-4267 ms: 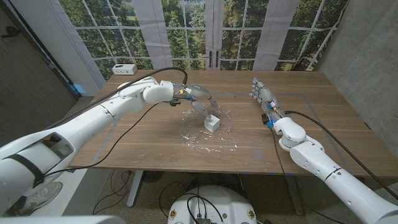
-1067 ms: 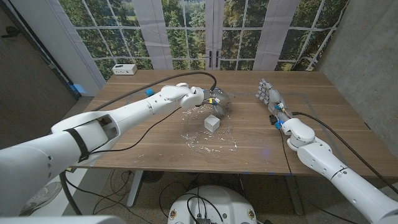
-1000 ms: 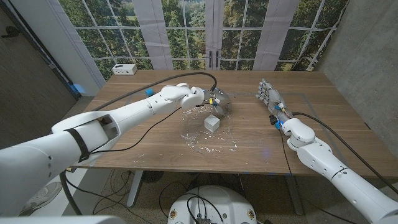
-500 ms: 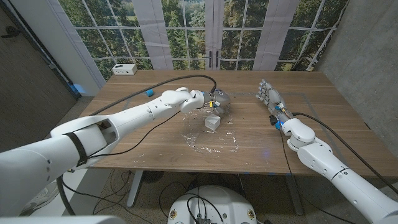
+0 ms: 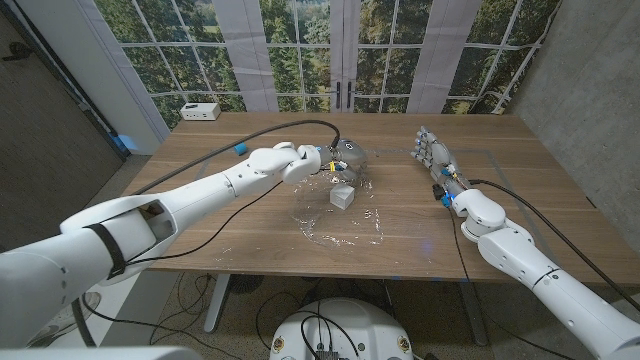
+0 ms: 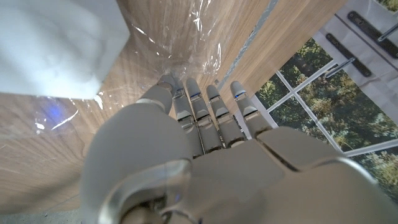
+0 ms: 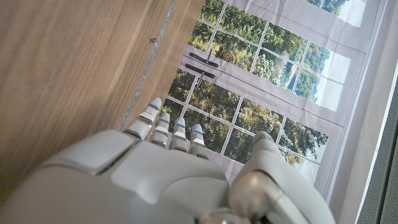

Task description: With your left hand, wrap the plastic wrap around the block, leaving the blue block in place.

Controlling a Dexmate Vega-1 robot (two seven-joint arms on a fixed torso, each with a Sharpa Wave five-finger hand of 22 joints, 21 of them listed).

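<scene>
A small white block [image 5: 342,197] stands mid-table on a crinkled sheet of clear plastic wrap [image 5: 340,230]. My left hand [image 5: 332,165] hovers just behind the block and pinches a raised edge of the wrap, which lifts off the table beside it. In the left wrist view the fingers [image 6: 205,115] reach to the wrap [image 6: 186,37], with the thumb against it, and the white block [image 6: 56,43] lies close by. A small blue block [image 5: 238,149] sits apart at the table's left. My right hand [image 5: 430,155] stands on edge at the right, fingers straight, holding nothing; its fingers point toward the window.
A white box [image 5: 201,110] sits at the far left corner of the wooden table [image 5: 520,190]. Black cables trail along my left arm over the table. Windows stand behind the far edge.
My left hand has moved lower, and its fingers are closing. The white block, blue block and right hand have stayed put.
</scene>
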